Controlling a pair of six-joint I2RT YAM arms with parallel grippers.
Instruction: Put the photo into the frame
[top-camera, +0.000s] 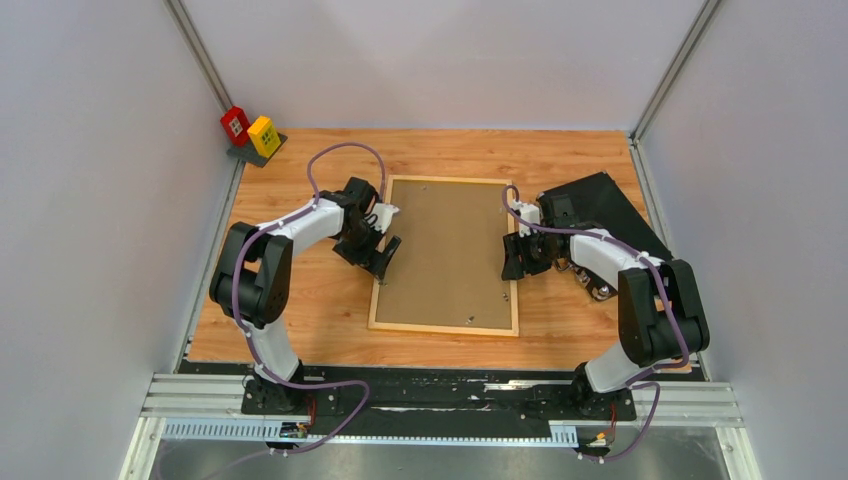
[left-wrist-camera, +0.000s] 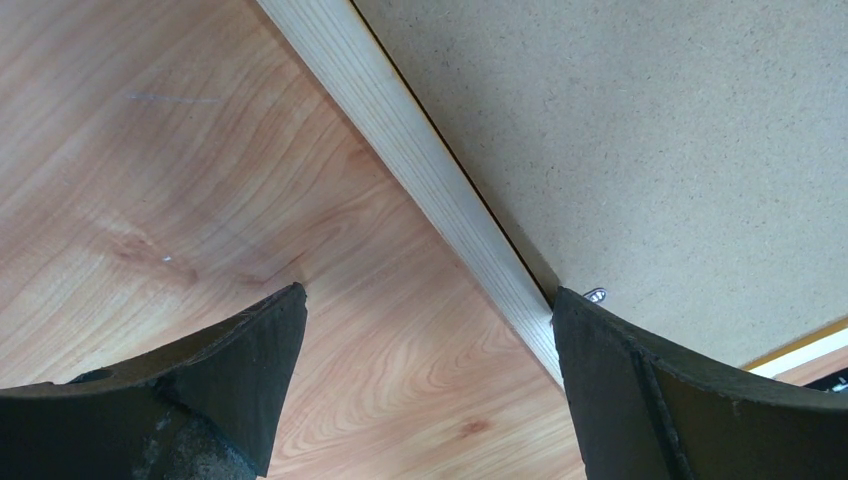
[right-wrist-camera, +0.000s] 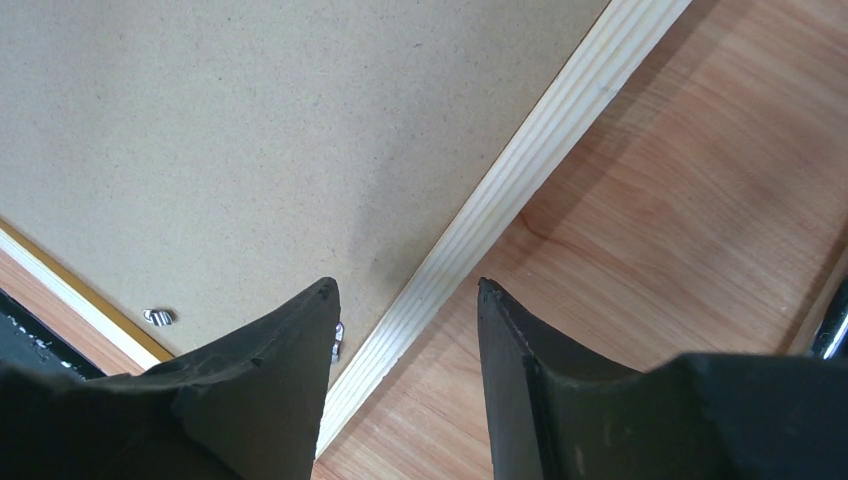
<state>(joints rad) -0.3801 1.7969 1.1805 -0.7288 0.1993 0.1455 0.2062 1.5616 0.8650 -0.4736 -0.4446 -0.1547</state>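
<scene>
The frame (top-camera: 444, 328) lies flat on the tabletop (top-camera: 320, 310), back side up, around the middle. It is a large, thin rectangle with its long sides running away from the near edge, slightly skewed. Its rim is pale, straight-grained wood, with a thin orange-yellow line along the inner edge of the near side. A brown hardboard panel (top-camera: 445, 250) sits inside the rim and fills it. Small metal tabs (right-wrist-camera: 158, 317) sit on the panel near its edges.
</scene>
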